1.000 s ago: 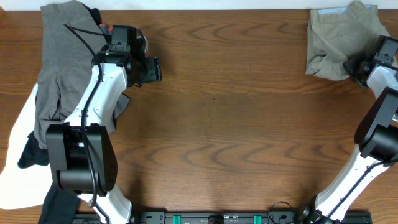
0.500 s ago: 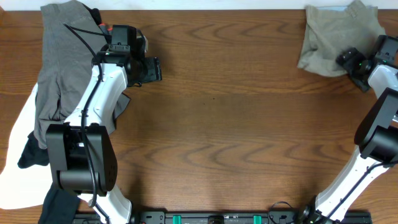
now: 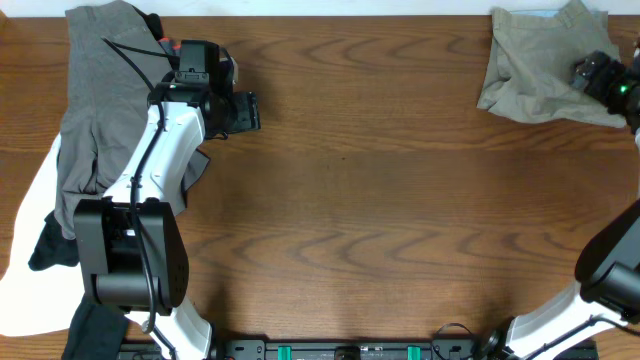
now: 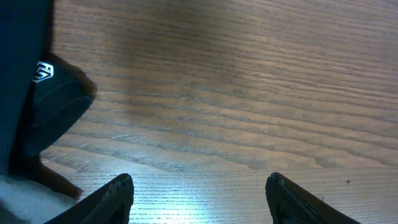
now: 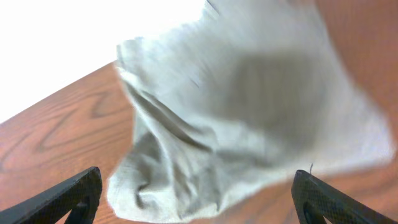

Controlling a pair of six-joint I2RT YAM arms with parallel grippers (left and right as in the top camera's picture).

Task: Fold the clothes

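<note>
The khaki shorts (image 3: 535, 65) lie in a bunched, folded heap at the table's far right corner; the right wrist view shows them (image 5: 249, 106) just ahead of the jaws. My right gripper (image 3: 583, 72) hovers over their right side, open, with nothing between its fingers (image 5: 74, 196). Grey clothes (image 3: 100, 90) are draped along the far left, with white (image 3: 30, 230) and black (image 3: 50, 248) pieces below them. My left gripper (image 3: 250, 110) is open above bare wood, right of that pile. A black garment (image 4: 37, 106) shows at the left of its wrist view.
The wooden table (image 3: 350, 200) stretches between the two arms. Its far edge runs just behind the shorts, against a white background. The left arm's body (image 3: 130, 260) rises over the pile of clothes on the left.
The right gripper has gone from shut to open, let go of the shorts and drawn back to the right. The shorts ended up slightly further left. The left arm has not moved.
</note>
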